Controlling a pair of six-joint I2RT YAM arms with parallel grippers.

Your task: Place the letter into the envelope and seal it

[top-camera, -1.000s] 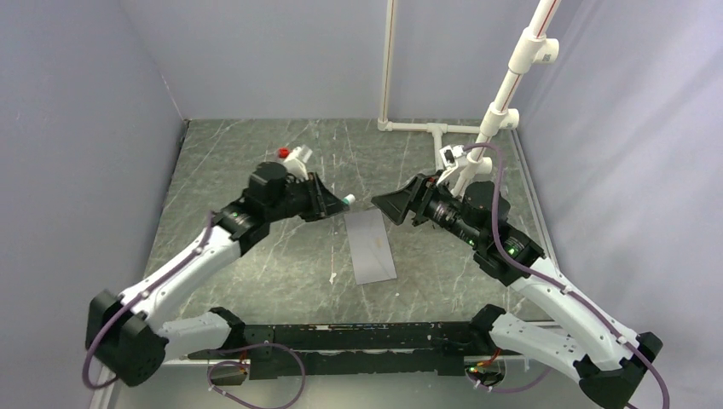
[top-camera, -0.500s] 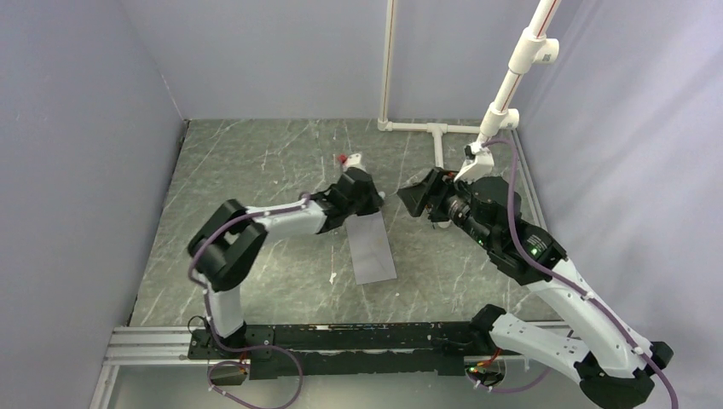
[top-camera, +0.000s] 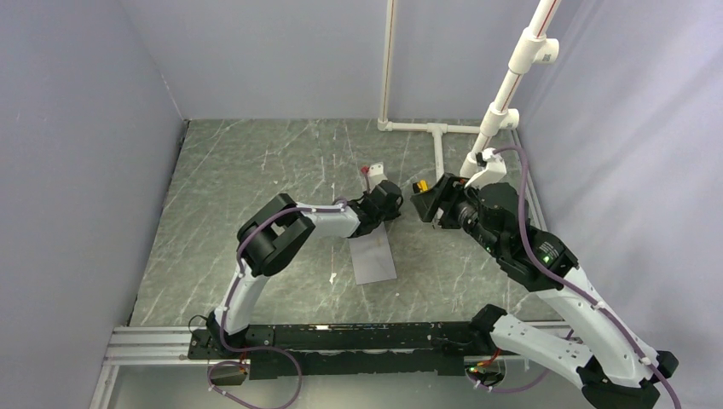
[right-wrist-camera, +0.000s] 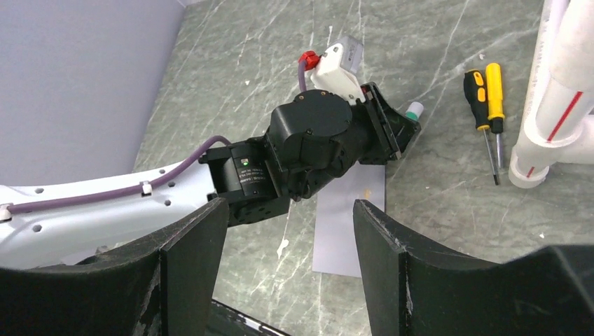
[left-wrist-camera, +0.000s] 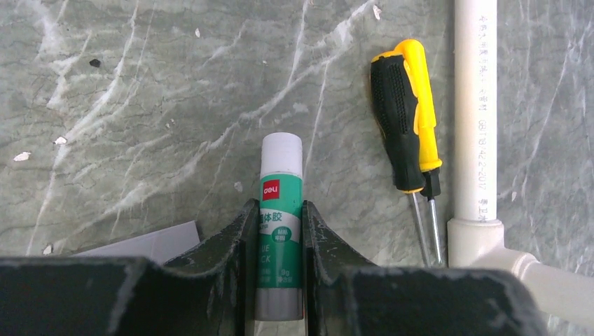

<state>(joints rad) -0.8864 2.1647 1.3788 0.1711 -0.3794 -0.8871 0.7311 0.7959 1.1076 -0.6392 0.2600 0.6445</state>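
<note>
The grey envelope (top-camera: 375, 260) lies flat and closed on the marble table; it also shows in the right wrist view (right-wrist-camera: 348, 224), and one corner shows in the left wrist view (left-wrist-camera: 154, 243). The tan letter is not in view. My left gripper (top-camera: 395, 206) hangs over the envelope's far end, shut on a green and white glue stick (left-wrist-camera: 281, 203) whose capped tip points forward (right-wrist-camera: 415, 109). My right gripper (top-camera: 426, 201) is open and empty, raised to the right of the left gripper and facing it (right-wrist-camera: 288, 207).
Two screwdrivers with yellow and black handles (left-wrist-camera: 403, 119) lie just past the glue stick, beside a white pipe frame (left-wrist-camera: 476, 105) at the back right (top-camera: 439, 141). Grey walls close in the table on the left, back and right.
My left arm has moved down and to the right, carrying the glue stick over the envelope's far end. My right gripper has pulled back to the right. The envelope has not moved.
</note>
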